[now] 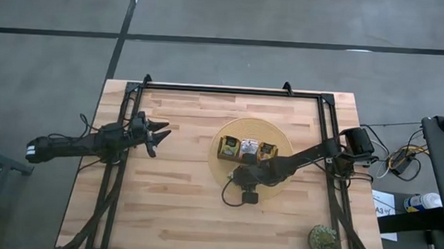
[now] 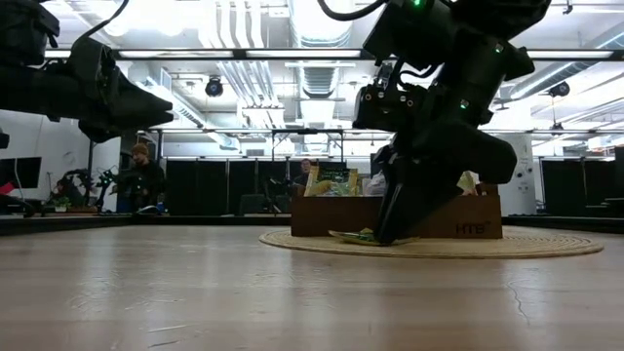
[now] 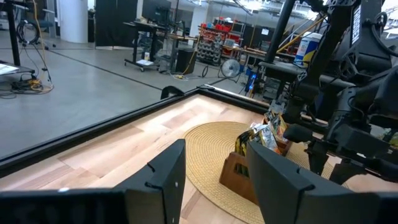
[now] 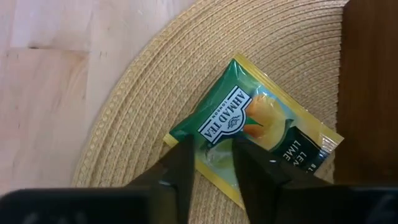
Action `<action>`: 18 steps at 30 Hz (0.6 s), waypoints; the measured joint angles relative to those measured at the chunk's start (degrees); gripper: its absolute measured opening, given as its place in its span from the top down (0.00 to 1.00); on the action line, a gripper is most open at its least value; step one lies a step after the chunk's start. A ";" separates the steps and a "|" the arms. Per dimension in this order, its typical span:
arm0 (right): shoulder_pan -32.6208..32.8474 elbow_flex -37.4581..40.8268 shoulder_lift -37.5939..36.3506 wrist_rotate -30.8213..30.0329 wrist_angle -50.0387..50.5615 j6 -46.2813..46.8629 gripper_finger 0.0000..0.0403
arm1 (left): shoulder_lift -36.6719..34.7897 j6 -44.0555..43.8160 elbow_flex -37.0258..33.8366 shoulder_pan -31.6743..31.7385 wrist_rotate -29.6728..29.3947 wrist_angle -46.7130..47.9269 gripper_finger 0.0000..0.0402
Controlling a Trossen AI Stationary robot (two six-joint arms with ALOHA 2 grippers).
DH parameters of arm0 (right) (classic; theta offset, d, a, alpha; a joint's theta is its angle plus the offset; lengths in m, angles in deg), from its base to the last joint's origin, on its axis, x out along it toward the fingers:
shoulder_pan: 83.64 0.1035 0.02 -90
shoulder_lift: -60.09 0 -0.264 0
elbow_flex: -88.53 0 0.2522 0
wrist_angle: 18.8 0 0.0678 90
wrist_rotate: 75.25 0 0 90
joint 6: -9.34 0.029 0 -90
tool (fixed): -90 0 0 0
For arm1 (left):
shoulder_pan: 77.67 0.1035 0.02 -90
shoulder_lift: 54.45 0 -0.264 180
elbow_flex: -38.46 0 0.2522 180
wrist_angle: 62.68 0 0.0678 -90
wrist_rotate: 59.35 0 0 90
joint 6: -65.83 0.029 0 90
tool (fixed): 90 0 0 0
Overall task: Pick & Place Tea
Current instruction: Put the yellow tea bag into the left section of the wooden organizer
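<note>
- Right gripper (image 4: 211, 165): lowered onto the round woven straw mat (image 4: 155, 74), two dark fingers (image 4: 177, 168) narrowed to a slim gap around the near edge of a flat green-and-yellow foil tea packet (image 4: 252, 127) printed "AHMAD TEA"; tips at the packet's edge, firm clamp not confirmable.
- Packet: lying flat on the mat, turned at an angle, just beside the wall of the brown wooden three-compartment tray (image 4: 370, 93).
- Left gripper (image 1: 158, 133): held above the bare left half of the pale wooden table (image 1: 170, 214), well apart from the mat, fingers (image 3: 165, 177) partly open with nothing between them.
- Seen only from the high view: whole layout, mat (image 1: 219, 174) right of the table's centre, tray (image 1: 246, 148) across its far part with upright packets in each of three compartments, right arm reaching in from the right edge, right gripper (image 1: 243, 175) over the mat's near part just in front of the tray.
- Seen only from the low view: the packet (image 2: 356, 235) as a thin green sliver lying on the mat (image 2: 507, 246) under the right gripper (image 2: 390, 234), tray (image 2: 468, 219) behind it; far beyond the table, a person in dark clothes (image 2: 142, 180) in the room.
- Seen only from the left wrist view: the tray (image 3: 239, 174) from its end, packets standing out of the top, right arm's dark links beside it.
- Seen only from the right wrist view: the packet's lettering and fruit picture, and the narrow gap between the fingertips.
</note>
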 joint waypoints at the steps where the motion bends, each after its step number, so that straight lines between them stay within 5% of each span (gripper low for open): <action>1: 0.00 0.00 0.00 0.01 0.00 0.00 0.78 | 0.00 0.00 0.00 0.00 0.00 -0.02 0.59; 7: 0.00 0.02 0.00 0.03 0.24 -0.55 0.96 | 0.01 0.00 0.00 0.00 -0.02 -0.01 0.59; 18: 0.15 -4.51 -0.28 6.20 1.30 -2.87 0.98 | 0.02 0.00 0.00 0.00 -0.02 -0.02 0.59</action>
